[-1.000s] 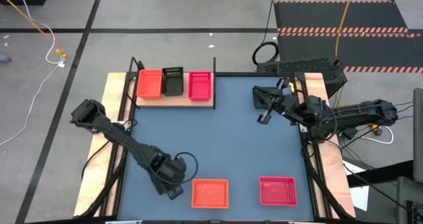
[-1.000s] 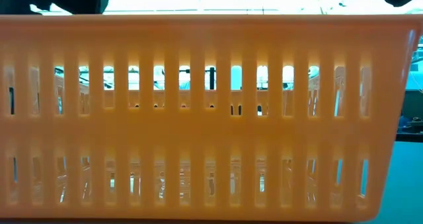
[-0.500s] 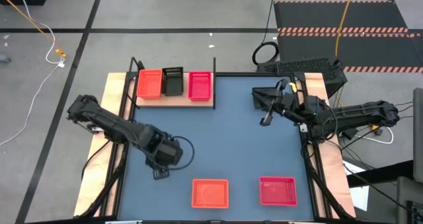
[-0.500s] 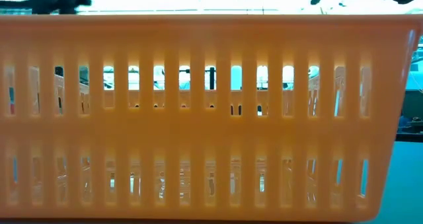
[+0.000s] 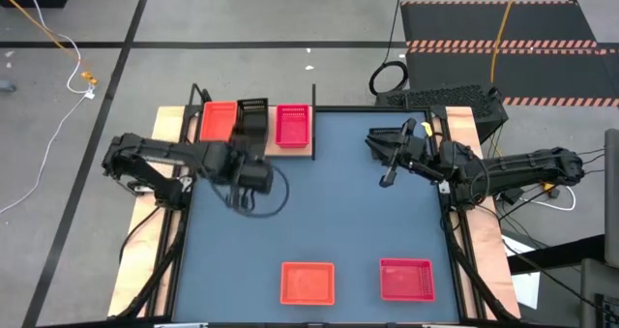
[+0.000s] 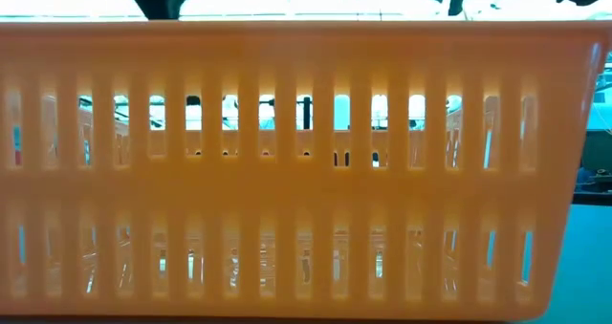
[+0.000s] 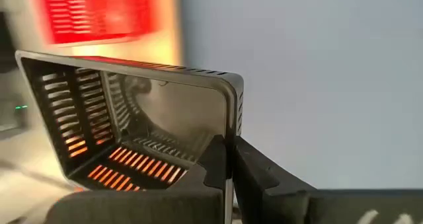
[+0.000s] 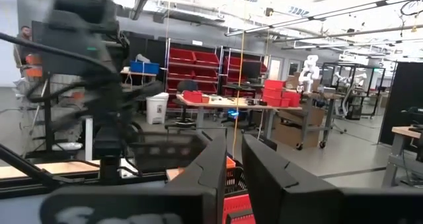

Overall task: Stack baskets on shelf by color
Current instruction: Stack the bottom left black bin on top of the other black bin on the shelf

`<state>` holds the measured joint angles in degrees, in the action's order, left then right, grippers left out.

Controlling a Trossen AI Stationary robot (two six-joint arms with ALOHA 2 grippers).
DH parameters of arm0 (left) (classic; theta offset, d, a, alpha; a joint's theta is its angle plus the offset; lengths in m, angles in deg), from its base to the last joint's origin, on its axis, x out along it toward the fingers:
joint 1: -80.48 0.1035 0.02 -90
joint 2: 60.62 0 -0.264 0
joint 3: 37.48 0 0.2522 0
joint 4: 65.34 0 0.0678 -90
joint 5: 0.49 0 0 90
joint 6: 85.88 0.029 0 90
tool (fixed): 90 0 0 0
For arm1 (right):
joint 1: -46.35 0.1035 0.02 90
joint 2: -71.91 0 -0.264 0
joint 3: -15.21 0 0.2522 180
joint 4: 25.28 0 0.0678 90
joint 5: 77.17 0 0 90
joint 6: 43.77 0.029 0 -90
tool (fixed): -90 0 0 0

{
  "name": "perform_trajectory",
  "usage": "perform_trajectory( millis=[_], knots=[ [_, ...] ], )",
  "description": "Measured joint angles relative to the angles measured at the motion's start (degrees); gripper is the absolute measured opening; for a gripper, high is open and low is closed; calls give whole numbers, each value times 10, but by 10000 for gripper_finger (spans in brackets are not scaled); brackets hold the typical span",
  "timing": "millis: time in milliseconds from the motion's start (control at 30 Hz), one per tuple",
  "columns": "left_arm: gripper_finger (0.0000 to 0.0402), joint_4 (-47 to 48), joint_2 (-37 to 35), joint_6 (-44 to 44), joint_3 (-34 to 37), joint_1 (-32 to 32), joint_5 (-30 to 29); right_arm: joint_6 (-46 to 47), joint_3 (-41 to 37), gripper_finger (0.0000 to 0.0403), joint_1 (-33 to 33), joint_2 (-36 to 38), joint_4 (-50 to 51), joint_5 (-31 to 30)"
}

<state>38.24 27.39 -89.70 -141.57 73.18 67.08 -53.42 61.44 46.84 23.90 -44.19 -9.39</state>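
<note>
The blue-grey table is carrying the shelf at its far left corner, where orange and pink-red baskets are sitting. An orange basket is blocking the low view. The left gripper is pinching a black basket by its wall beside the shelf. The right gripper is hovering nearly closed, empty.
</note>
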Motion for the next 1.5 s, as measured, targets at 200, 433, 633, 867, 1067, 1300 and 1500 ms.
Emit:
perform_trajectory(
  millis=[200, 433, 633, 867, 1067, 1300, 1500],
  knots=[
    [11, -66, 16, 112, 0, 140, -92, 15, 0, 45, 0, 0, -1, -1],
    [11, -192, 17, 178, 13, 282, -88, 16, 0, 45, 0, 0, -8, -2],
    [7, -219, 17, 232, 43, 346, -30, 12, 0, 45, 0, 0, -3, -3],
    [13, -262, 17, 255, 111, 371, -26, 17, 0, 45, 0, 0, -1, -4],
    [8, -274, 17, 264, 153, 366, -6, 25, 0, 45, 0, 0, -1, -5],
    [26, -286, 17, 258, 164, 349, -4, 30, 0, 45, 0, 0, -1, -5],
    [28, -320, 17, 259, 163, 334, 31, 30, 0, 45, 0, 0, -1, -5]
  ],
)
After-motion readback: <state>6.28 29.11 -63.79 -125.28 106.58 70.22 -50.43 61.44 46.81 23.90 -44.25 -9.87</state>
